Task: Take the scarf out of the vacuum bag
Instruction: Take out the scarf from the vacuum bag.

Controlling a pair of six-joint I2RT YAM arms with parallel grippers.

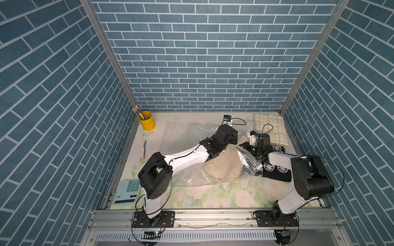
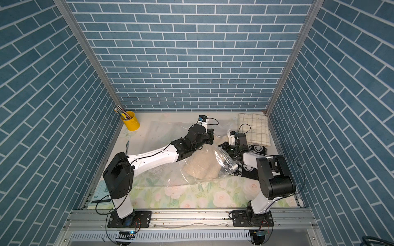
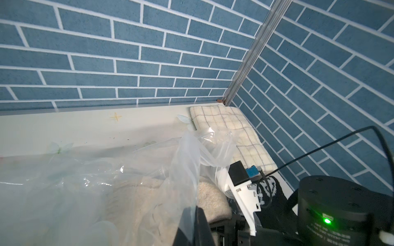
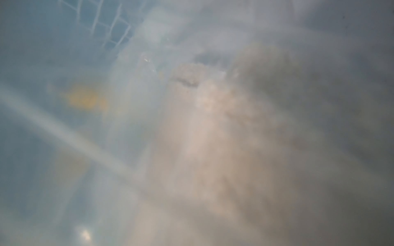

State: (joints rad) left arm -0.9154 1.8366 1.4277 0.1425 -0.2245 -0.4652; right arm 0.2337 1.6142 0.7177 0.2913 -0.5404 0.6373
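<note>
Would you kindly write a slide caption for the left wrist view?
The left gripper pinches the clear bag above the beige scarf; a checked towel lies in the corner.

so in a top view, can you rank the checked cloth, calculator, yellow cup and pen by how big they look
1. checked cloth, largest even though it lies farthest back
2. calculator, partly hidden and nearest the camera, so only roughly placed
3. yellow cup
4. pen, long but very thin
</note>
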